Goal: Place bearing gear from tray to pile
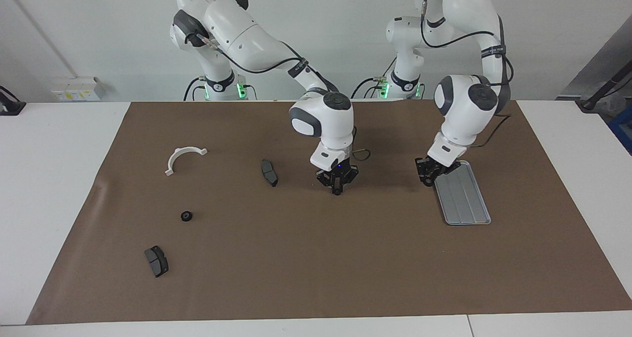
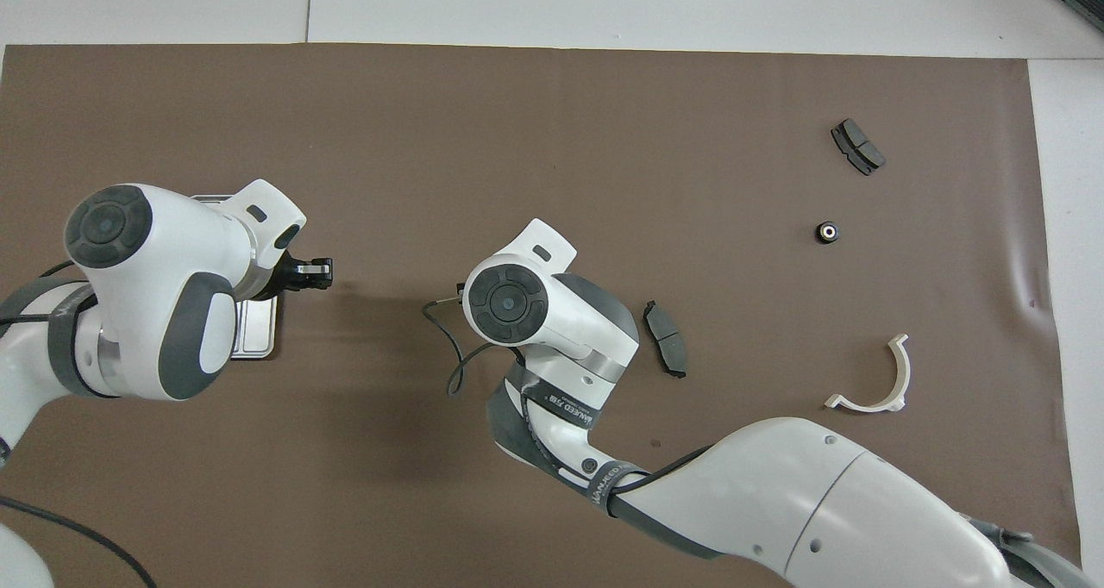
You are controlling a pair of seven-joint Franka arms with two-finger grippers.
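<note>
My left gripper, over the brown mat beside the ridged silver metal tray, pinches a small black round bearing gear by its edge, so it could slip before reaching the scattered pile of parts, while my right gripper waits clenched at mid-mat

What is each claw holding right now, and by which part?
Left claw, raised beside the tray: a small black gear, it seems. Right claw, down on the mat: shut on a second gear. Which part is gripped cannot be told.
</note>
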